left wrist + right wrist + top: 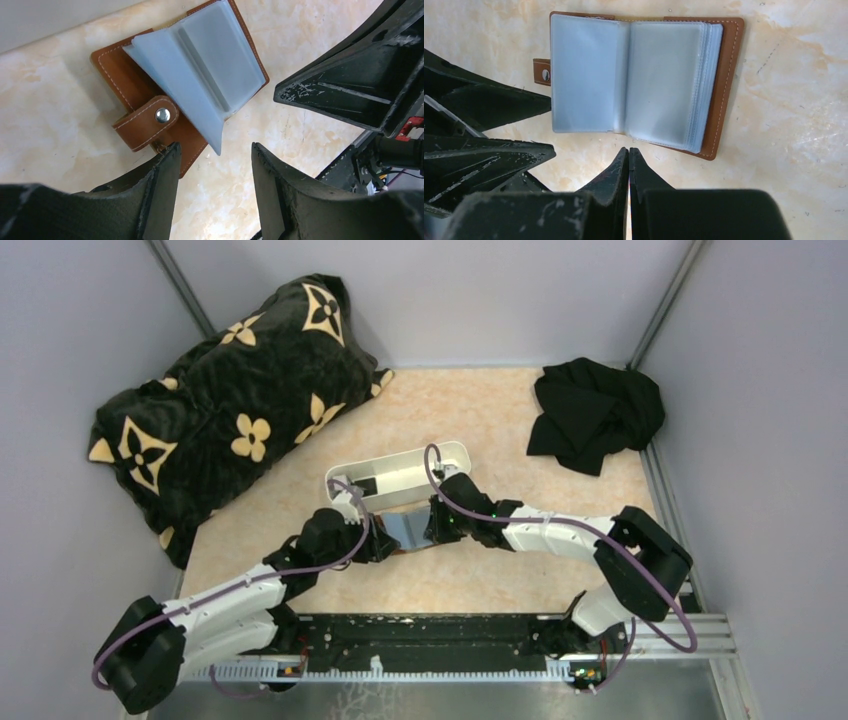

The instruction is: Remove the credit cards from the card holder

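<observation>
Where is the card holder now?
Top view, centre: the card holder lies open between left fingers and right fingers, near side of the white tray.

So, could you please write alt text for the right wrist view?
An open brown leather card holder lies on a beige marbled table, its frosted blue-grey pockets facing up. The right gripper, shut and empty, sits just below it in the picture.

left gripper [214, 152]: jaws apart, holding nothing, just beside card holder [634, 80] strap edge | right gripper [629, 152]: jaws pressed together, tips near card holder's opposite side
</observation>
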`<action>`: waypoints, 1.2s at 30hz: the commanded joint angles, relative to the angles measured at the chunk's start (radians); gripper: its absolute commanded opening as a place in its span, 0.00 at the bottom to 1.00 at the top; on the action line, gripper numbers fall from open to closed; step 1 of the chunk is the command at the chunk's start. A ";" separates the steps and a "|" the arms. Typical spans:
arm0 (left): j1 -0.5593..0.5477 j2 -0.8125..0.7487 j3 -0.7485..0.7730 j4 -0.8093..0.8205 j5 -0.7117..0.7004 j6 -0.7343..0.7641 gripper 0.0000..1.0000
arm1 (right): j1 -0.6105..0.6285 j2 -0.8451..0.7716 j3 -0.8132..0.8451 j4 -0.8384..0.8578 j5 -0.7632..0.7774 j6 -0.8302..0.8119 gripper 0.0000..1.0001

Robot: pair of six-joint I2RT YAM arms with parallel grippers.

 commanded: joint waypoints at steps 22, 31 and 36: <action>0.036 0.043 0.111 0.204 0.167 -0.134 0.54 | -0.030 -0.044 -0.038 0.025 0.017 0.009 0.00; 0.048 0.139 -0.002 0.292 0.181 -0.125 0.55 | -0.038 -0.077 -0.010 -0.019 0.065 -0.015 0.35; 0.082 0.189 -0.063 0.353 0.211 -0.135 0.55 | -0.037 -0.074 -0.008 0.001 0.061 -0.015 0.38</action>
